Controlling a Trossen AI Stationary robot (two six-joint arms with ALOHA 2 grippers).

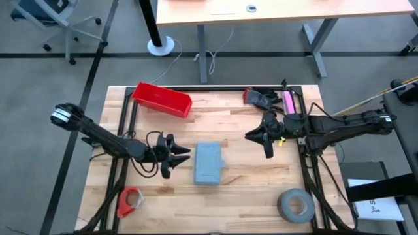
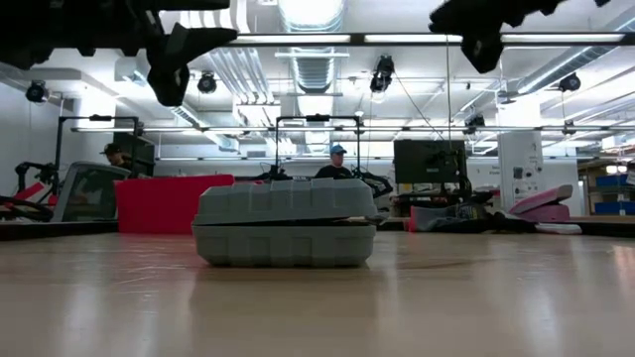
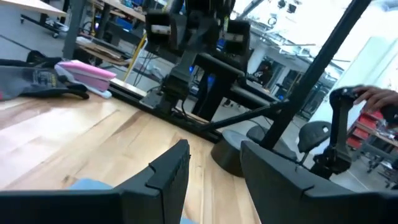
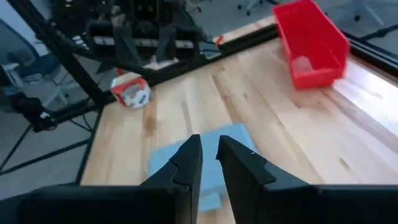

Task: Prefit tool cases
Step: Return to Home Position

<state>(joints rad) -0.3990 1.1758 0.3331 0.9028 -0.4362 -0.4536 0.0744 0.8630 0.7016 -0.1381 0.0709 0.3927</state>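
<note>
Lying shut, tool case (image 1: 209, 163), seam (image 2: 285, 224) in low view only; left claw (image 3: 214, 149), right claw (image 4: 209, 142) released.

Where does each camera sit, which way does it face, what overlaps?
High view: overhead, down on the wooden table; left arm and right arm flank the closed grey-blue plastic tool case.
Low view: table height, level across at case and room; arm parts overhead.
Left wrist view: on the left arm, facing the right arm; own open jaws show.
Right wrist view: on the right arm, facing the case and red plastic bin; own jaws show.
Shared by high and right wrist: case, bin.
</note>
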